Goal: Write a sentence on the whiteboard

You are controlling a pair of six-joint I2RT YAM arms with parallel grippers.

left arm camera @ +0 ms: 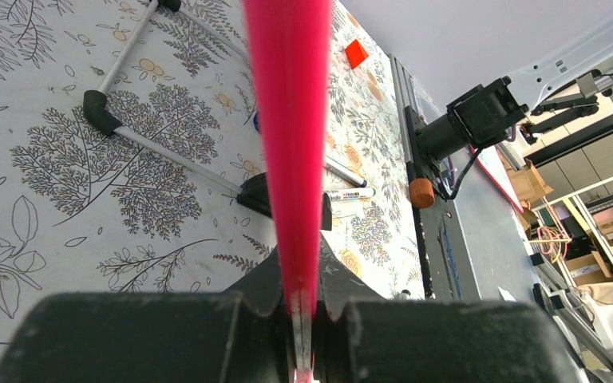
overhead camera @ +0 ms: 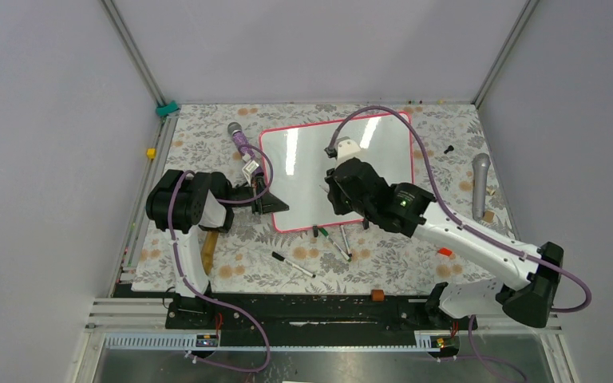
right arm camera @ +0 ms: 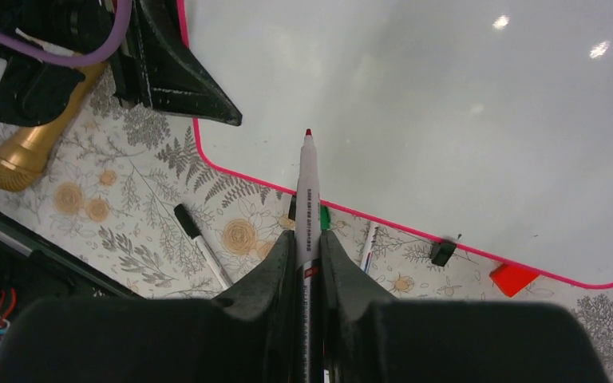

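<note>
The whiteboard [overhead camera: 303, 159] lies tilted on the floral table, glossy white with a pink-red frame. No red sentence shows on its visible surface [right arm camera: 447, 120]. My left gripper [overhead camera: 267, 199] is shut on the board's near-left edge. In the left wrist view the pink frame [left arm camera: 291, 120] runs straight between the closed jaws of that gripper [left arm camera: 299, 263]. My right gripper [overhead camera: 337, 191] is over the board's near edge, shut on a white marker [right arm camera: 307, 183]. The marker's uncapped red tip points at the board's white surface. The right gripper's jaws [right arm camera: 307, 239] pinch the barrel.
Loose markers lie just off the board's near edge: a black-capped one [overhead camera: 292, 264], a green one and a blue-capped one. A gold microphone [overhead camera: 208, 247] lies by the left arm, a purple one [overhead camera: 239, 140] at the far left, a grey one [overhead camera: 480, 183] at the right. A red block [overhead camera: 444, 252] lies nearby.
</note>
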